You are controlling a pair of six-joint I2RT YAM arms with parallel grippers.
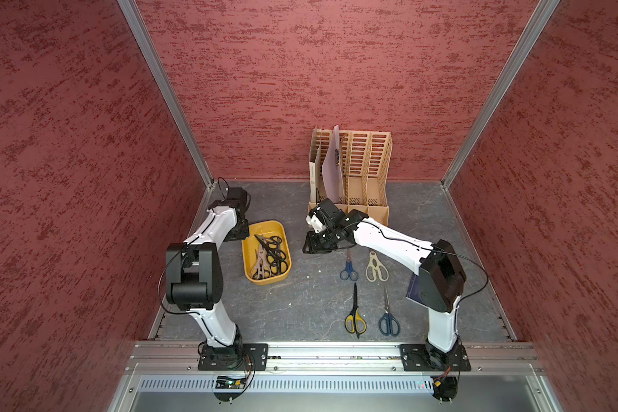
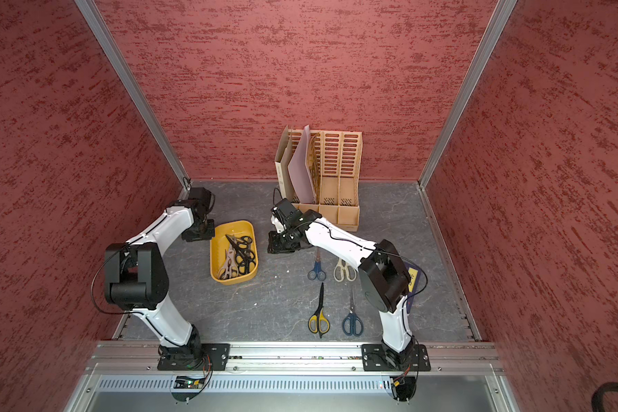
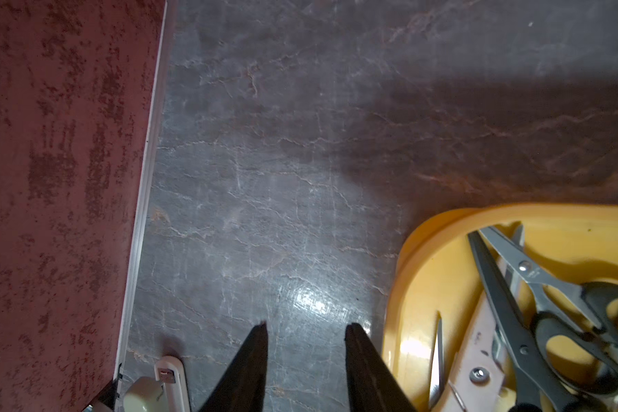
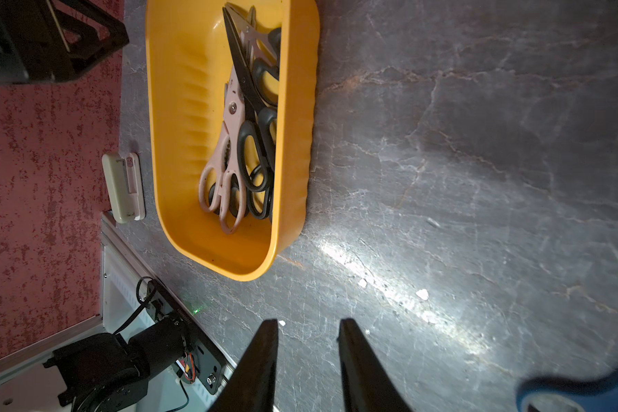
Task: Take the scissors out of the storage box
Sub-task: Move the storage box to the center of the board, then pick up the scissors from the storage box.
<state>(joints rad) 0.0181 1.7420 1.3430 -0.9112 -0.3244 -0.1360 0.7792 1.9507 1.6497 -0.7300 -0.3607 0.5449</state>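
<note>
— Closest up, spotting left pincer: parted, empty, over bare bench beside yellow box.
— And right pincer?
— Likewise parted, gripping nothing.
— Scissors?
— Counting four out on bench by right arm; seeing others, mostly black-handled, heaped inside box.

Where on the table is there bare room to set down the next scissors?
Barest is the table strip between the storage box and the blue scissors and yellow-and-black scissors, down to the front rail. Also behind the box, left of the file organiser. Crowded: around the cream shears, by the right arm.
</note>
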